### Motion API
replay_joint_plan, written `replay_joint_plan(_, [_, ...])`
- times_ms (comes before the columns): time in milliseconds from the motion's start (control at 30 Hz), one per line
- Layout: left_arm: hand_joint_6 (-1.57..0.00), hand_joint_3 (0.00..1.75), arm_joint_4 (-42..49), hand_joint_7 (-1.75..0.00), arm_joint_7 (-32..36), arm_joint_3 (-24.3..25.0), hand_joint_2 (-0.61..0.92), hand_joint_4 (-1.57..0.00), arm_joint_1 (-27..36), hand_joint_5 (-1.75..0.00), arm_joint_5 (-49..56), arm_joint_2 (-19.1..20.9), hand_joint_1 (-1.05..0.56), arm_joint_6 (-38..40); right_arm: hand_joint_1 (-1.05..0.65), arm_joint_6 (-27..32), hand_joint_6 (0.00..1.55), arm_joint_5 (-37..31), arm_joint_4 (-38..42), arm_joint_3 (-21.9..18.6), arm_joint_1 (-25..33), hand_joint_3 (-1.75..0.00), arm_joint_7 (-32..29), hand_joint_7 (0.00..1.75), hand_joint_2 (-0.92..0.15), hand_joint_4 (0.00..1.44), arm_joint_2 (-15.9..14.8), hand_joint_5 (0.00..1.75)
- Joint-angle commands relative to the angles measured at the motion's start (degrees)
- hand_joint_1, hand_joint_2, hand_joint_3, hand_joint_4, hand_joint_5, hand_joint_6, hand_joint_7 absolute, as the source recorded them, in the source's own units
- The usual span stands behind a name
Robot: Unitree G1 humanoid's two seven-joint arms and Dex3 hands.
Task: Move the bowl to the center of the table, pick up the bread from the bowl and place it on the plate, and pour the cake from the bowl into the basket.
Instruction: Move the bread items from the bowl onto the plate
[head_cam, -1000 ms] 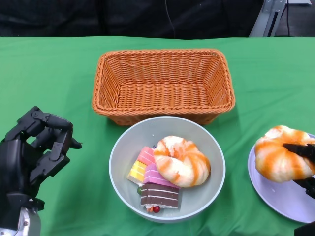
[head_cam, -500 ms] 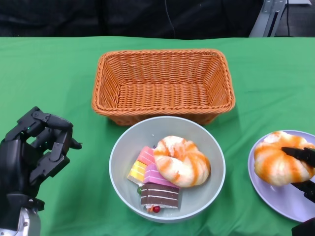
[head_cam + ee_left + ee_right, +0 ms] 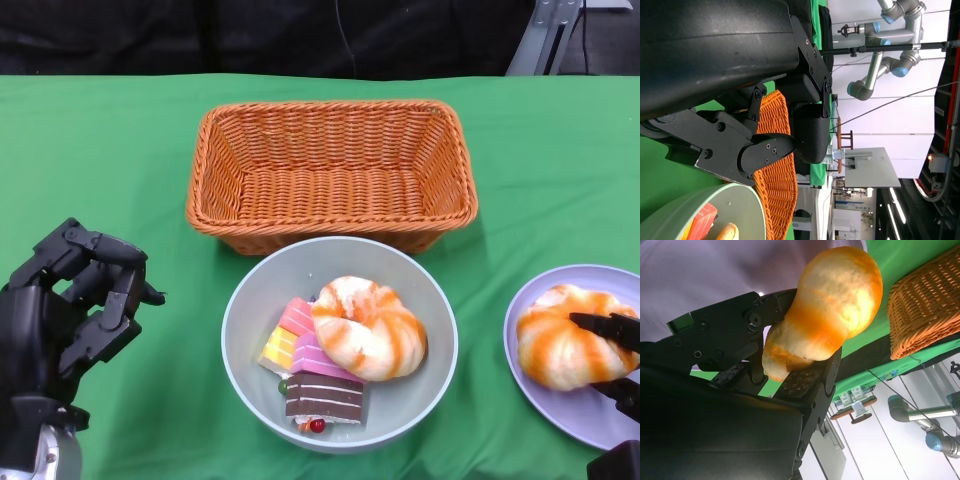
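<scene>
A grey bowl (image 3: 250, 300) sits at the table's middle front, holding an orange-and-white bread (image 3: 368, 328) and several cake slices (image 3: 312, 372). A second bread (image 3: 558, 345) lies on the lilac plate (image 3: 560, 410) at the right edge, and my right hand (image 3: 612, 345) grips it; in the right wrist view the fingers (image 3: 752, 320) clamp the bread (image 3: 832, 300) above the plate (image 3: 715, 270). My left hand (image 3: 65, 310) hovers left of the bowl with fingers curled, holding nothing. The orange wicker basket (image 3: 330, 170) stands behind the bowl.
Green cloth (image 3: 100, 150) covers the table. The left wrist view shows the basket (image 3: 772, 170) and the bowl's rim (image 3: 705, 205) beyond my fingers. Robot arms on stands are in the background.
My right hand has lowered the bread down onto the plate. The left hand, bowl and basket have stayed put.
</scene>
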Motion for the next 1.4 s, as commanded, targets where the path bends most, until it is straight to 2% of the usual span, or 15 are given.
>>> replay_joint_plan(33, [-0.76, 0.76, -0.9, -1.27, 0.1, 0.2, 0.71, -0.73, 1.1, -1.58, 0.3, 0.7, -0.1, -0.3, -0.13, -0.8, 1.18, 0.7, 2.2, 0.6, -1.5, 0.0, -0.2, 0.18, -0.89, 0.9, -0.9, 0.99])
replay_joint_plan(500, [-0.78, 0.73, -2.1, -1.24, 1.4, -0.3, 0.73, -0.74, 1.8, -1.57, 1.5, 0.4, -0.1, -0.1, -0.13, -0.7, 1.17, 1.2, 5.1, 2.3, -2.9, 0.0, 2.2, 0.13, -0.9, 0.83, -1.3, 1.11])
replay_joint_plan(700, [-0.79, 0.76, -1.5, -1.26, -0.1, -0.5, 0.73, -0.75, 1.5, -1.6, 1.1, 0.9, -0.07, -0.1, -0.12, 1.8, 1.17, 1.5, 3.9, 2.4, -2.6, 0.0, 6.2, 0.11, -0.9, 0.82, -1.8, 1.1])
replay_joint_plan(833, [-0.78, 0.78, -1.6, -1.28, -0.7, -0.6, 0.72, -0.75, 1.4, -1.62, 0.8, 1.2, -0.08, 0.5, -0.13, 5.1, 1.17, 0.8, 1.5, 2.7, -1.8, -0.01, 6.9, 0.08, -0.91, 0.81, -2.1, 0.97])
replay_joint_plan(933, [-0.77, 0.83, -1.9, -1.3, -1.8, -0.7, 0.7, -0.76, 1.4, -1.63, -0.2, 1.4, -0.07, 1.3, -0.14, 8.2, 1.15, 0.7, -1.6, 2.7, -0.7, -0.02, 8.3, 0.04, -0.92, 0.82, -2.3, 0.73])
replay_joint_plan(1000, [-0.77, 0.84, -1.6, -1.31, -2.1, -0.8, 0.69, -0.77, 1.3, -1.63, -0.1, 1.7, -0.07, 0.9, -0.14, 9.8, 1.15, 0.8, -3.3, 2.6, 0.0, -0.03, 9.6, 0.03, -0.92, 0.83, -2.5, 0.69])
replay_joint_plan(1033, [-0.77, 0.86, -1.4, -1.32, -2.3, -0.8, 0.69, -0.76, 1.2, -1.62, 0.1, 1.9, -0.06, 0.7, -0.17, 10.7, 1.11, 0.9, -4.2, 2.6, 0.4, -0.03, 10.4, 0.01, -0.92, 0.83, -2.6, 0.46])
replay_joint_plan(1100, [-0.77, 0.87, -1.2, -1.32, -2.6, -0.9, 0.68, -0.76, 1.1, -1.62, 0.2, 2.2, -0.06, 0.5, -0.19, 12.5, 1.09, 1.0, -6.4, 2.5, 1.3, -0.03, 12.1, 0.0, -0.92, 0.87, -2.8, 0.27])
replay_joint_plan(1133, [-0.76, 0.89, -1.2, -1.33, -2.7, -0.9, 0.67, -0.76, 1.2, -1.62, 0.0, 2.2, -0.06, 0.6, -0.2, 13.4, 1.05, 1.0, -7.4, 2.4, 1.7, -0.04, 12.8, 0.0, -0.92, 0.83, -2.9, 0.18])
replay_joint_plan(1233, [-0.76, 0.91, -1.5, -1.33, -3.0, -0.8, 0.67, -0.76, 1.3, -1.63, -0.4, 2.2, -0.05, 1.1, -0.22, 16.2, 1.0, 0.3, -10.4, 2.4, 2.8, -0.03, 13.3, 0.0, -0.91, 0.8, -2.9, 0.08])
replay_joint_plan(1367, [-0.76, 0.92, -1.8, -1.33, -2.9, -0.8, 0.66, -0.76, 1.4, -1.63, -0.4, 2.1, -0.05, 1.2, -0.23, 18.2, 0.98, 0.0, -12.6, 2.6, 3.7, -0.02, 13.7, 0.0, -0.9, 0.78, -2.8, 0.04])
replay_joint_plan(1400, [-0.76, 0.92, -1.9, -1.34, -2.7, -0.8, 0.66, -0.76, 1.5, -1.63, -0.3, 2.1, -0.05, 1.2, -0.27, 18.6, 0.89, -0.1, -13.1, 2.6, 3.9, -0.02, 13.9, 0.0, -0.9, 0.69, -2.8, 0.02])
